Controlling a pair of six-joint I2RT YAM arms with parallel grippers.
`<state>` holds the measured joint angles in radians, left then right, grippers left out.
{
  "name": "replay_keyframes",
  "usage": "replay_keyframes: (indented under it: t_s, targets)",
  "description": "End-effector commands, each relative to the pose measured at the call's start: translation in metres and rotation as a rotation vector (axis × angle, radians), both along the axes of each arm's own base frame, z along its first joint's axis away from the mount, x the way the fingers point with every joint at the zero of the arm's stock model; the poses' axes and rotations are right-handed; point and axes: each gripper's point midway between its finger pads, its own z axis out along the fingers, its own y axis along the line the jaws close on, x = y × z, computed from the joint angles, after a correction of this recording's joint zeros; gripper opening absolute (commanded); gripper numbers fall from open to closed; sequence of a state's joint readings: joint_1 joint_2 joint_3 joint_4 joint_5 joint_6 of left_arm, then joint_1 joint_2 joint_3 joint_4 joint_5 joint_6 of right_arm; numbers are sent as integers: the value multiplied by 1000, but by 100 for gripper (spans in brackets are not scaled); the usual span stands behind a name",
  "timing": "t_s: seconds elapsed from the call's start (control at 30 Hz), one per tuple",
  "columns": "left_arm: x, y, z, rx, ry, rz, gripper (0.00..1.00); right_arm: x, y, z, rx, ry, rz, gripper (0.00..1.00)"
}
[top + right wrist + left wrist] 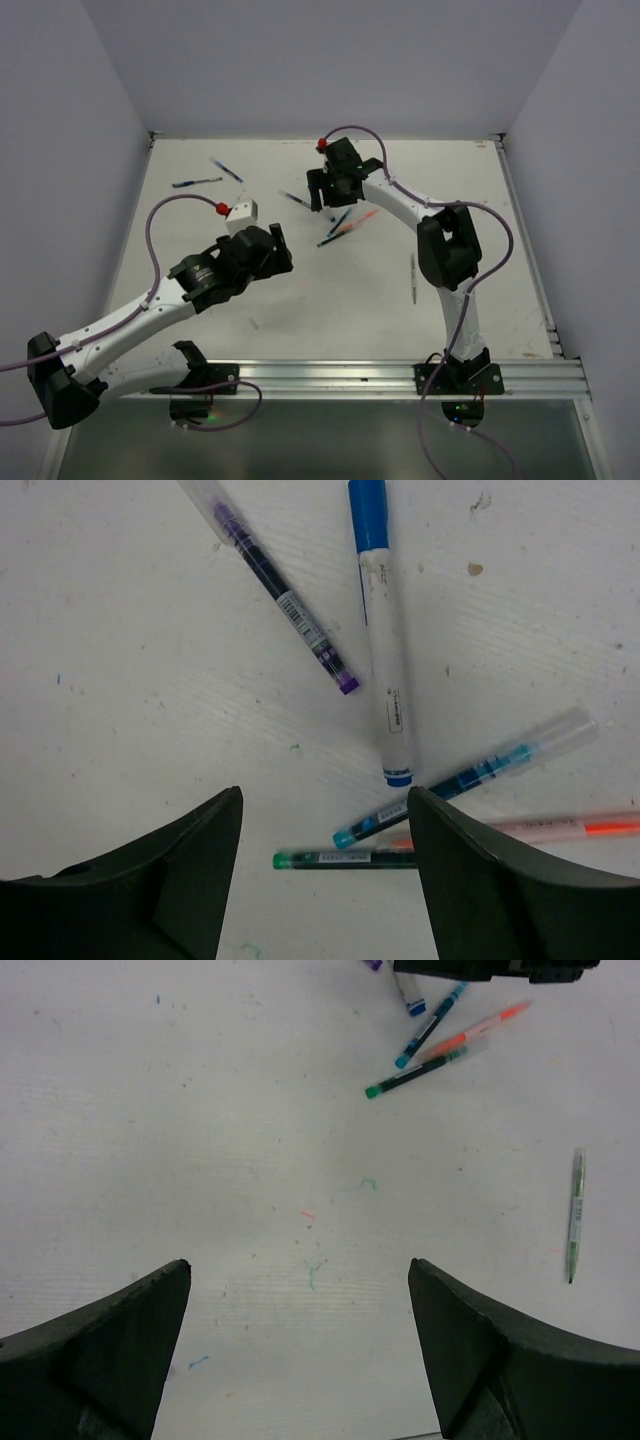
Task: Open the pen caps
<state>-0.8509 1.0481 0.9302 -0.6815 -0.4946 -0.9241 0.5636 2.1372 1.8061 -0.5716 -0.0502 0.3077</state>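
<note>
Operator: Caps, where are they?

Spotter: Look at your right wrist view. The blue cap [368, 515] sits on the far end of the white pen [388, 670]. It is on the pen, not off. The clear cap [560, 732] is on the teal pen [440, 795], which lies just beside the white pen's near end.

Operator: What else is there?

Spotter: The purple pen [285, 600] lies left of the white pen and does not touch it. The green pen [340, 859] and the orange pen [575, 828] lie close to the teal pen, near your fingers. All of them lie flat on the table [120, 680]. One light green pen [575, 1215] lies alone, well apart from the bunch, off to the right.

Operator: And the grippers?

Spotter: Your right gripper [325, 795] is by the bunch of pens. Its two fingers stand apart and hold nothing. The tip of the green pen shows in the gap between them, but nothing pinches it. Your left gripper [300, 1280] is spread wide and holds nothing too. You see only bare table between its fingers. The bunch of pens lies ahead of it, up and to the right.
</note>
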Motion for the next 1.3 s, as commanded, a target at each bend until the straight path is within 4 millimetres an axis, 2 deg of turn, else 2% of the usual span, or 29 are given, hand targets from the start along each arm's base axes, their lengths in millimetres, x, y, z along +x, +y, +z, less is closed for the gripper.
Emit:
replay_keyframes:
  t_s: [0.0, 0.17, 0.2, 0.23, 0.27, 0.3, 0.37, 0.43, 0.47, 0.53, 0.77, 0.97, 1.27]
  targets:
    - [-7, 4, -4, -61, -21, -1, 92, 21, 20, 14, 31, -83, 95, 70]
    - [-23, 10, -20, -103, 11, -8, 92, 33, 38, 24, 75, -145, 133, 66]
    - [-25, 12, -23, -103, 18, -5, 92, 34, 42, 16, 77, -128, 141, 65]
    - [-29, 14, -29, -102, 35, -3, 92, 38, 46, 21, 87, -133, 147, 63]
    - [-30, 15, -30, -103, 40, 1, 92, 39, 49, 18, 88, -128, 155, 61]
    - [-32, 17, -32, -105, 46, 5, 91, 39, 52, 5, 77, -106, 159, 61]
    - [-36, 20, -35, -114, 54, 11, 92, 42, 58, 4, 76, -111, 174, 59]
    - [-39, 22, -33, -126, 51, 14, 92, 43, 61, -12, 57, -92, 175, 59]
    - [-40, 24, -34, -128, 54, 21, 92, 45, 65, -8, 61, -102, 182, 58]
    - [-41, 26, -30, -142, 41, 26, 92, 49, 69, -14, 43, -107, 182, 58]
    - [-47, 29, -35, -145, 58, 22, 92, 58, 68, -28, -32, -139, 194, 59]
    - [-48, 29, -36, -153, 57, 19, 92, 59, 64, -38, -84, -140, 211, 59]
    - [-51, 31, -39, -160, 62, 23, 92, 40, 72, -65, -143, -91, 257, 54]
